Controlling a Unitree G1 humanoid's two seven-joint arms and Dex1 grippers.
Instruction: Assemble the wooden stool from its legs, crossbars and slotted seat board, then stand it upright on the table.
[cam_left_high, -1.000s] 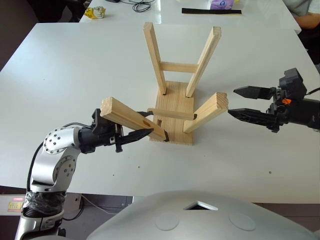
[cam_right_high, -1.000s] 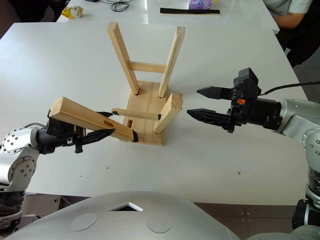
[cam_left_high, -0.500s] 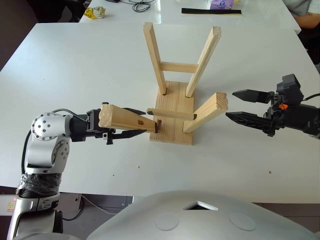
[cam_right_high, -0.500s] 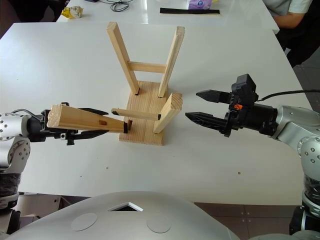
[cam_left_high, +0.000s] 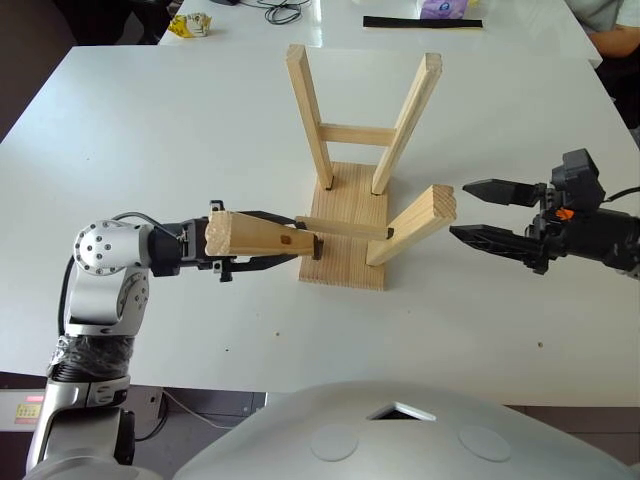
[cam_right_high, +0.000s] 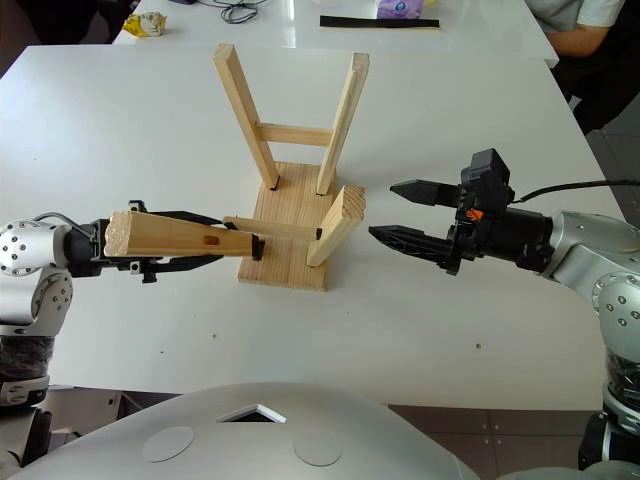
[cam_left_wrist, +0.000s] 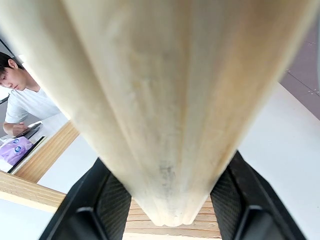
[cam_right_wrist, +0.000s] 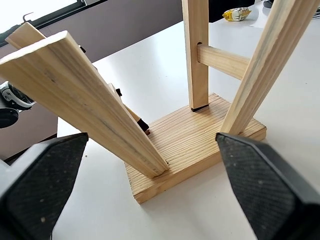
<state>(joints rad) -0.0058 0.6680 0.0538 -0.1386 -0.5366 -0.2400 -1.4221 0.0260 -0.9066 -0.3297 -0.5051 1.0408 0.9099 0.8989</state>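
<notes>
Left gripper (cam_right_high: 205, 240): mine, clenched on the loose leg (cam_left_high: 240, 232), one finger on its far side and one on its near side.
Loose leg: held upright at a tilt, its top leaning left, its foot at the near-left corner of the seat board (cam_left_high: 345, 265).
Right gripper (cam_left_high: 460, 208): fingers spread, grasping nothing, near the leaning leg (cam_left_high: 412, 225) but apart from it.
Seat board: flat on the table.
Far legs (cam_left_high: 310, 115): two, upright in the board, joined by a crossbar (cam_left_high: 355, 133).
Leaning leg: foot at the near-right corner, tilted rightward.
Near crossbar (cam_left_high: 340, 227): runs from the leaning leg toward the loose leg.
</notes>
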